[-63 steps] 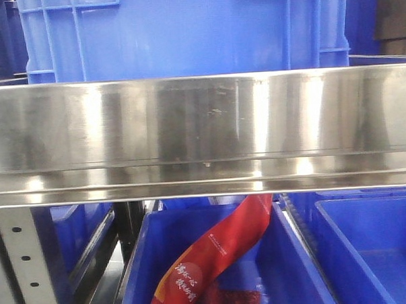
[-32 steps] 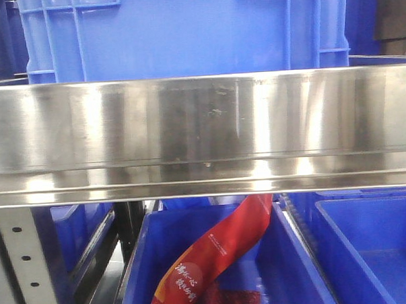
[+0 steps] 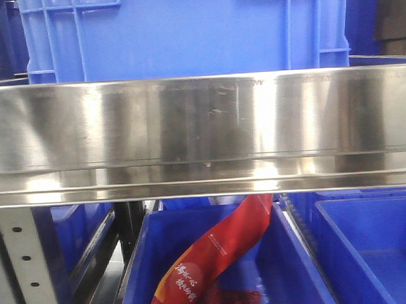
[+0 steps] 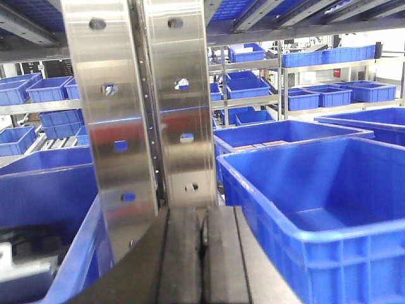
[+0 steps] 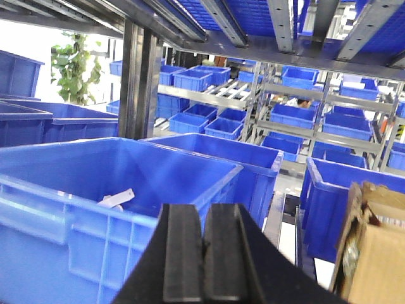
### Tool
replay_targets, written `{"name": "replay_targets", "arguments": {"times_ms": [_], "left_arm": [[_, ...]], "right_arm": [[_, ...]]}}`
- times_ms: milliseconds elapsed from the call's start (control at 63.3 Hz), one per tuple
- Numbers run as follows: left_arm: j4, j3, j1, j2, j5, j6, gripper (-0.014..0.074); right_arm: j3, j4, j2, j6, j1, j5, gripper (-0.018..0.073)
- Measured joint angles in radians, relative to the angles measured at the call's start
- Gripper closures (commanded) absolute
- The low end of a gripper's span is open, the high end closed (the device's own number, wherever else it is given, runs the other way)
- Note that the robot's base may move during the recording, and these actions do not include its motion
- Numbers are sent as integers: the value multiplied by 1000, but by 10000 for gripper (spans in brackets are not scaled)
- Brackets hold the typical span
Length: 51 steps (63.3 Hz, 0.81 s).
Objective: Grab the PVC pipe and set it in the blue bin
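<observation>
Glossy brushed steel shelf rail, smooth blue plastic bin, matt cardboard box

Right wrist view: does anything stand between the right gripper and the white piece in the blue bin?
Yes: the blue bin has its near wall rising between the right gripper and the white piece, which lies inside.

Hidden and cut-off items, three views

Front view: wide stainless steel shelf beam blocks the middle; red printed pouch runs up behind it, top end hidden, lower end cut by frame edge. Right wrist: white pipe-like piece in the large blue plastic bin shows only partly above the rim, too little to identify. Brown cardboard box cut off at right. Left wrist: dark grey object at lower left blurred, unidentifiable.
</observation>
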Motion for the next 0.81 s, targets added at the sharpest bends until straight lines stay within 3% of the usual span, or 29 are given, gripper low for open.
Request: {"name": "replay_targets", "arguments": {"times_ms": [505,805], "left_arm": [[-2,227,0,-198,5,0,707],[-8,380,19,-357,9,-39,707]], "right_arm": [[200,-1,-174,0,0,-19,721],[269,-1,-233,0,0,-21,721]]}}
